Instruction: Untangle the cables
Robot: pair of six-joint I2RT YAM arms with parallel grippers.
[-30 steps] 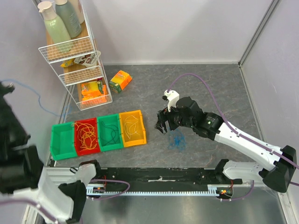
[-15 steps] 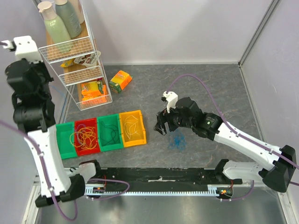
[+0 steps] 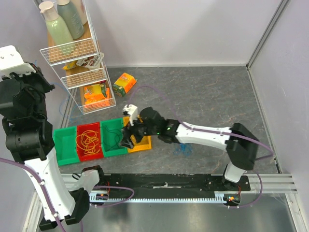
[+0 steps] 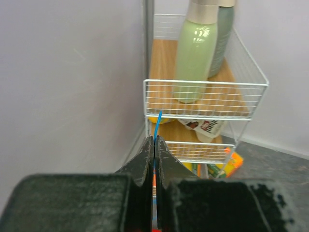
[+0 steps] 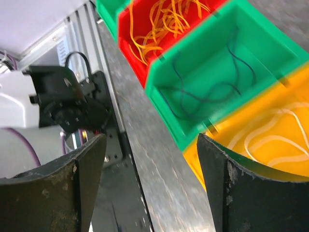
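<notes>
My left gripper (image 4: 155, 141) is raised high at the left (image 3: 42, 83), beside the wire shelf, and is shut on a thin blue cable (image 4: 159, 120) that sticks out past the fingertips. My right gripper (image 5: 149, 145) is open and empty, hovering low over the front edge of the bins (image 3: 126, 139). Below it are dark green cables (image 5: 212, 87) in a green bin, orange cables (image 5: 166, 19) in a red bin and yellow cables (image 5: 263, 137) in a yellow bin. A small bunch of blue cables (image 3: 184, 146) lies on the table, right of the bins.
Four bins stand in a row: an empty green bin (image 3: 64, 146), the red bin (image 3: 89, 141), a green bin (image 3: 113, 137) and the yellow bin (image 3: 143, 143). A white wire shelf (image 3: 79, 63) with bottles and snacks stands at the back left. An orange packet (image 3: 124, 83) lies near it.
My right arm has swung left from above the blue bunch to the front of the bins. My left arm has stayed raised at the left, but has moved lower.
</notes>
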